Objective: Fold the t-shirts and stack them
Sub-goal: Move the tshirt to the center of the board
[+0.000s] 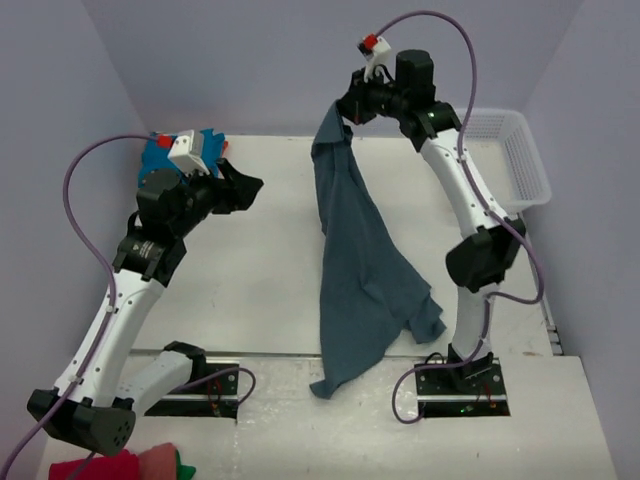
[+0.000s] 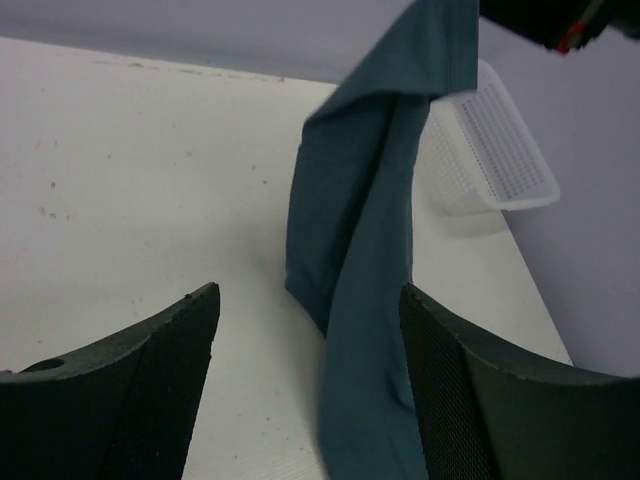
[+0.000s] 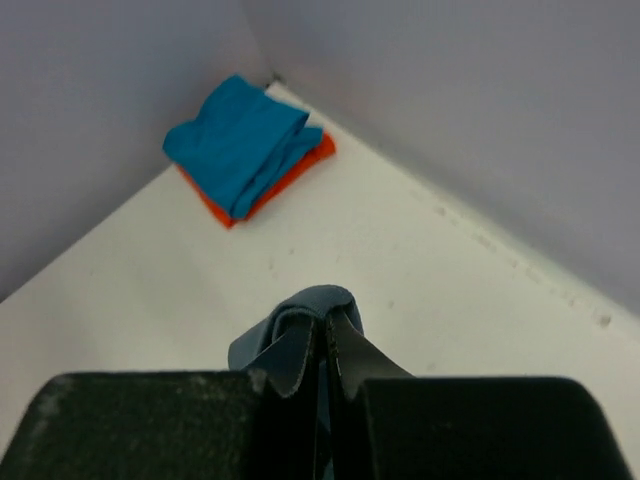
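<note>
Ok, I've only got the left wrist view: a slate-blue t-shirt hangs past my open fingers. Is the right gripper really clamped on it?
Observer: Yes. The right wrist view shows the right gripper shut on a bunched fold of the slate-blue t-shirt.
Operator: Is it clear of the table?
Observer: No. From above, its lower part lies on the table, trailing toward the near edge.
Operator: And the other shirts?
Observer: The turquoise t-shirt lies folded on the orange t-shirt in the far left corner.
</note>
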Controlling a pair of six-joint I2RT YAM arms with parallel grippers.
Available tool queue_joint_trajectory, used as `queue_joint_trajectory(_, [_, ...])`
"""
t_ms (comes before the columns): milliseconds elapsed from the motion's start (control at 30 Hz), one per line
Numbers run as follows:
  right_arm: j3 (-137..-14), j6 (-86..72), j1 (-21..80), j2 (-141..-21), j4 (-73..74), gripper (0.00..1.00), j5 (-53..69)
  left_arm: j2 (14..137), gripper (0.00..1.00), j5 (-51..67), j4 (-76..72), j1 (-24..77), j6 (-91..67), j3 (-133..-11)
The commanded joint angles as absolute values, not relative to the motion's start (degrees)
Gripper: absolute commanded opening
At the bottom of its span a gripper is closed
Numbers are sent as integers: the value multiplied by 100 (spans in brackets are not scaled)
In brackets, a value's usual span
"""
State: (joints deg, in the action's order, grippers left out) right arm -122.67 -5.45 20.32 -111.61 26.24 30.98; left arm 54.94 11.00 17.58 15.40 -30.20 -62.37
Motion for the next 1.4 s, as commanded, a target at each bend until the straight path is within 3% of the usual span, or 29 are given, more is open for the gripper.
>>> queue_joint_trajectory(0, [-14865,-500,1925,-12116,3109,0,2575,5730,73,1476,1837,1556,-2778,-6284])
queue_joint_trajectory(67, [-15345,-667,1706,-12708,3086,0,2540,5967,73,1739,1863,1564,-2751,-6284])
queue_joint_trajectory(200, [-13721,-993,1354,-12094,1865,0,2812,6345,72,1890,1855,1670,-2690,-6214])
queue_joint_trajectory(367, [-14220,-511,1301,-12296,2592,0,2532,6635,72,2030,1556,1959,-2742,-6021])
queue_joint_trajectory(533, [-13686,-307,1082,-12076,2654,0,2109,7013,72,1785,1573,2679,-2812,-5941])
queue_joint_trajectory(733, [-13448,-466,976,-12067,2760,0,2083,7628,70,337,2029,3953,-3067,-5976])
queue_joint_trajectory(833, [-13360,-527,958,-12015,2760,0,2144,7988,69,-1042,2554,4674,-3225,-6248])
queue_joint_trajectory(967, [-13157,-624,949,-11866,2751,0,2337,9118,70,-2800,3346,5666,-3296,-7168])
queue_joint_trajectory(1067, [-13148,-650,949,-11830,2839,0,2347,9780,70,-3128,3585,5985,-3278,-7846])
queue_joint_trajectory(1100, [-13140,-624,949,-11821,2926,0,2286,10035,60,-3068,3534,6011,-3174,-8179])
queue_joint_trajectory(1133, [-13122,-607,941,-11804,2979,0,2242,10098,56,-3024,3464,6012,-3129,-8304])
queue_joint_trajectory(1200, [-13087,-431,932,-11804,3164,8,2050,10204,51,-3181,3245,6003,-2946,-8630])
queue_joint_trajectory(1300, [-12938,-325,844,-11742,3217,11,1925,10370,64,-3208,2858,5898,-2533,-9060])
queue_joint_trajectory(1333, [-12894,-334,818,-11760,3217,12,1934,10476,63,-3243,2839,5845,-2436,-9209])
queue_joint_trajectory(1367, [-12885,-360,800,-11760,3252,28,1925,10772,64,-3278,2978,5819,-2408,-9672])
